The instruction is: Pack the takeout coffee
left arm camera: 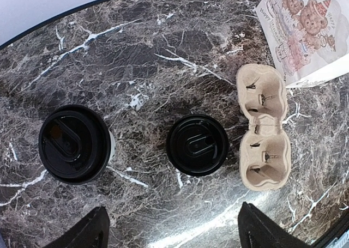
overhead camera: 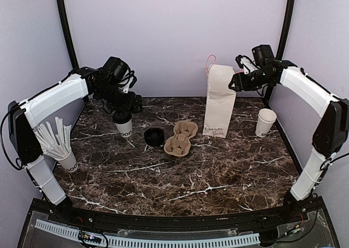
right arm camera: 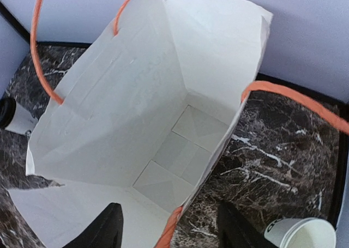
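The takeout coffee (overhead camera: 124, 122), a white paper cup with a black lid, stands at the back left of the marble table. It shows from above in the left wrist view (left arm camera: 74, 143) and at the left edge of the right wrist view (right arm camera: 13, 117). My left gripper (overhead camera: 128, 104) hovers above and slightly in front and to the right of it, open and empty (left arm camera: 172, 234). The white paper bag (overhead camera: 219, 101) with orange handles stands upright and open (right arm camera: 163, 122). My right gripper (overhead camera: 234, 84) is open at the bag's top right edge, with its fingers on either side of the bag wall (right arm camera: 170, 231).
A loose black lid (overhead camera: 154, 136) (left arm camera: 197, 145) lies beside a cardboard cup carrier (overhead camera: 181, 138) (left arm camera: 263, 133) mid-table. A lidless white cup (overhead camera: 265, 122) (right arm camera: 300, 234) stands right of the bag. A white cup of straws (overhead camera: 60, 144) stands at the left edge.
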Action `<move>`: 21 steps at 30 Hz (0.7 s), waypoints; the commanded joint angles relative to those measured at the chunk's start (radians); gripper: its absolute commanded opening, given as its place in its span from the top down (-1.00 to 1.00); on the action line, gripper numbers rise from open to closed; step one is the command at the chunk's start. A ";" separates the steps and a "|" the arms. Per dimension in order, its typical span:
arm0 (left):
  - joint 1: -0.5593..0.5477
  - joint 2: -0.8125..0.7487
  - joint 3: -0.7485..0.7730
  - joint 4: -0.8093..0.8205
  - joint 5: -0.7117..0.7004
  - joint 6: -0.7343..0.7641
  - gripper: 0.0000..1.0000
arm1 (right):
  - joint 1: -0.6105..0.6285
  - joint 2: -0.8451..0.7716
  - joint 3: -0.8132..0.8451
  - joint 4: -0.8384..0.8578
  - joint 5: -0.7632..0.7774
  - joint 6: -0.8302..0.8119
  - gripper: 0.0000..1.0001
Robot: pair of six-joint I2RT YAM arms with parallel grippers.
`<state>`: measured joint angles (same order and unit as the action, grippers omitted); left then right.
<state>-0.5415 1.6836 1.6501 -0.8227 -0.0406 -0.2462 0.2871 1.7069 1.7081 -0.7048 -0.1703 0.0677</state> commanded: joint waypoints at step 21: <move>-0.033 -0.066 -0.043 0.065 0.105 -0.030 -0.60 | -0.149 -0.280 -0.143 0.018 -0.216 -0.176 1.00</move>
<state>-0.5583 1.6901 1.6276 -0.7761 0.0452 -0.2737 0.1493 1.5551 1.6180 -0.7052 -0.2710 -0.0139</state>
